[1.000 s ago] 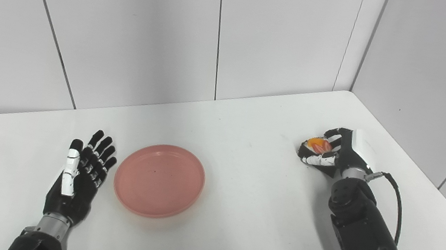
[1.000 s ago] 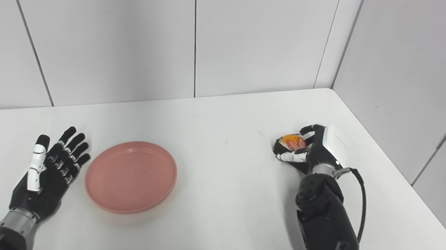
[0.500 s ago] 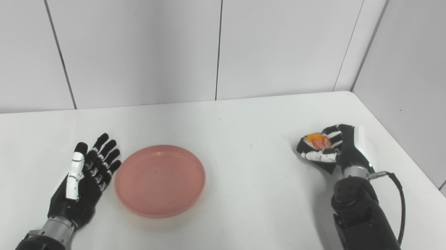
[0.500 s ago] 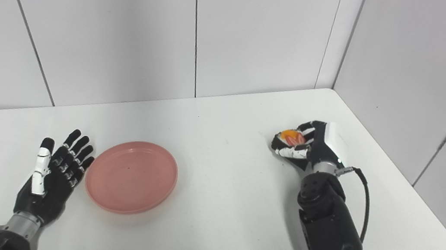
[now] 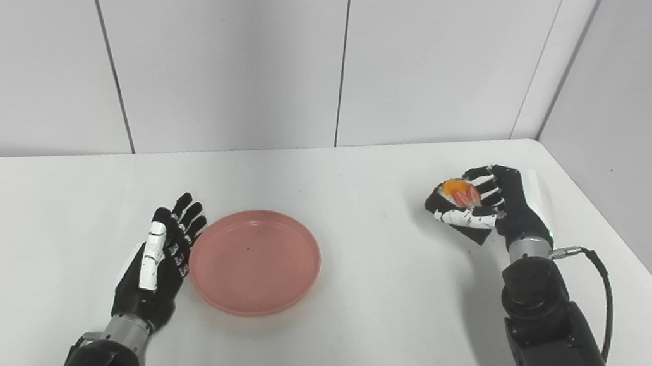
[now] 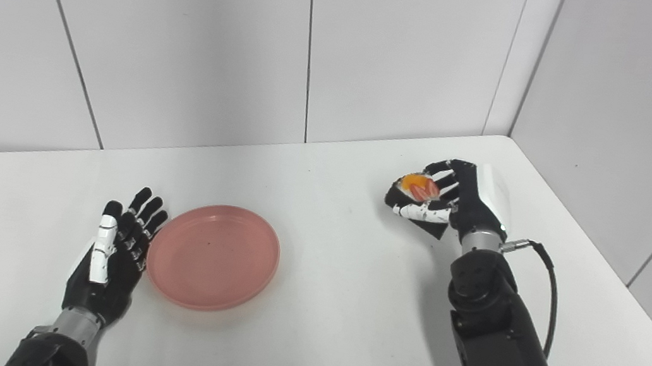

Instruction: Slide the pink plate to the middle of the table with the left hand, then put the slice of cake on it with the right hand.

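we see a plain pink plate on a white table. our hands are black with white thumbs, left and right. the cake shows orange and red on top. the walls are pale grey.

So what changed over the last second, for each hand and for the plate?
The camera swung, so the whole picture shifted. Beyond that, the left hand closed in on the pink plate; its open fingers now sit against the plate's left rim. The right hand, shut on the slice of cake, rose off the table. The plate shows no clear slide of its own.
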{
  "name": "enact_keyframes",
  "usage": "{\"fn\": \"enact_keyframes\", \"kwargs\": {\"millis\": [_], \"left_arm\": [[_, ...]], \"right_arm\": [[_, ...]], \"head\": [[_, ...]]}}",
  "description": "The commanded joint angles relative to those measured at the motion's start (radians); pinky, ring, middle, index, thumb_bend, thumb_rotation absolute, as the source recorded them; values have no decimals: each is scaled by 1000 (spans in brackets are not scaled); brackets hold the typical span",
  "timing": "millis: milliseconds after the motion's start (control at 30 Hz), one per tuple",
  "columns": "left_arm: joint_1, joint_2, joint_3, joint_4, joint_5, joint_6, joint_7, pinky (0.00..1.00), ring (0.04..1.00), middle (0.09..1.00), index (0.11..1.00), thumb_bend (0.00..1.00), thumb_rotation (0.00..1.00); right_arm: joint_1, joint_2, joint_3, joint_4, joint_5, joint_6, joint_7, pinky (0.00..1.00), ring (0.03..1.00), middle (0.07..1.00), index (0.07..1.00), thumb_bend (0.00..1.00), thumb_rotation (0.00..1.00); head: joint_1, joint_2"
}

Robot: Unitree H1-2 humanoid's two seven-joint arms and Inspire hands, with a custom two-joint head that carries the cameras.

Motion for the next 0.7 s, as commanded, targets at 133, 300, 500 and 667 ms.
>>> {"fn": "enact_keyframes", "kwargs": {"millis": [133, 300, 500, 667], "left_arm": [[-5, -18, -11, -7, 28, -16, 24, 1000, 1000, 1000, 1000, 661, 1000], [-9, -30, -14, 2, 40, -36, 38, 1000, 1000, 1000, 1000, 646, 1000], [-12, -43, -19, 8, 61, -46, 54, 1000, 1000, 1000, 1000, 642, 1000], [-14, -54, -25, 11, 76, -53, 68, 1000, 1000, 1000, 1000, 634, 1000]], "right_arm": [[-20, 2, 37, -76, -1, -49, 36, 290, 361, 437, 547, 509, 0], [-7, 10, 85, -97, -3, -86, 63, 294, 372, 435, 548, 509, 0], [9, 12, 133, -97, -30, -156, 69, 242, 334, 434, 549, 509, 0], [20, 24, 162, -92, -29, -218, 77, 247, 325, 439, 547, 509, 0]], "head": [[36, 4], [53, 5], [66, 3], [81, 3]]}}
